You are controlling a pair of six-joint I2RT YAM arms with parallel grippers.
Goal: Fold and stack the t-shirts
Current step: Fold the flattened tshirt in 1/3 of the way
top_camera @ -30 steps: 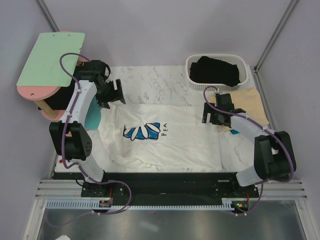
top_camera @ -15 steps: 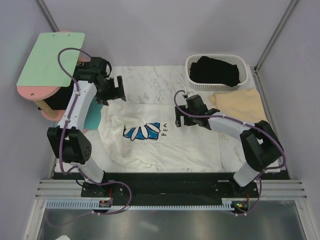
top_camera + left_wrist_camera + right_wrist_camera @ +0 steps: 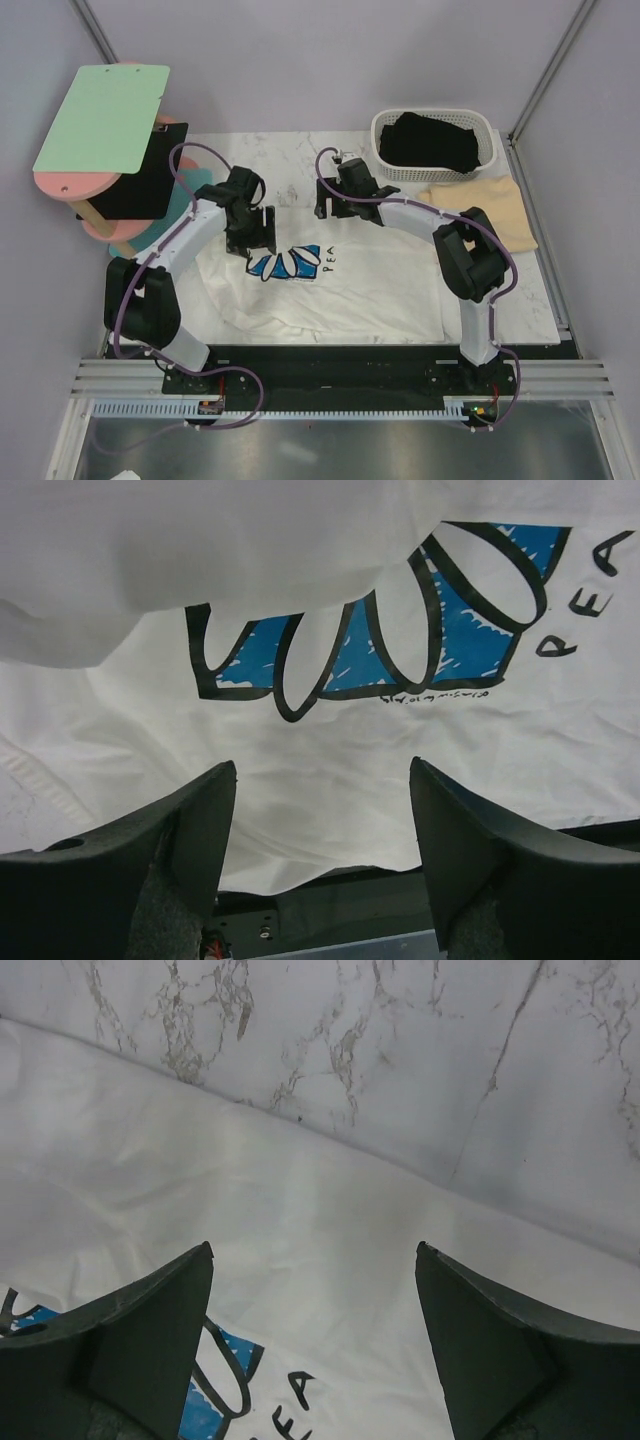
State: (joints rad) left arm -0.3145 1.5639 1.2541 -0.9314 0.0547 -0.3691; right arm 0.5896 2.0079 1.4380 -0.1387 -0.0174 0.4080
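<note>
A large white t-shirt (image 3: 350, 285) with a blue daisy print (image 3: 286, 262) lies spread flat across the table's near half. My left gripper (image 3: 252, 236) hovers over the shirt's far left part, just beyond the print, open and empty. From the left wrist, the print (image 3: 400, 620) lies ahead of the open left gripper (image 3: 320, 780). Over the shirt's far edge near the middle, my right gripper (image 3: 330, 202) also stands open. The right wrist shows its gripper (image 3: 313, 1255) above white cloth (image 3: 300, 1220). A tan t-shirt (image 3: 485, 203) lies at the right. A black t-shirt (image 3: 435, 142) fills the basket.
The white lattice basket (image 3: 384, 128) stands at the far right. A green board (image 3: 100, 115) on a pink stand rises at the far left, with a dark flat piece (image 3: 140, 190) beneath. Bare marble table (image 3: 290, 160) shows beyond the shirt. The black frame rail (image 3: 340, 355) borders the near edge.
Both arms swung inward over the white shirt: the left from the far left corner to the print, the right from the right side to the far edge. Both stay open.
</note>
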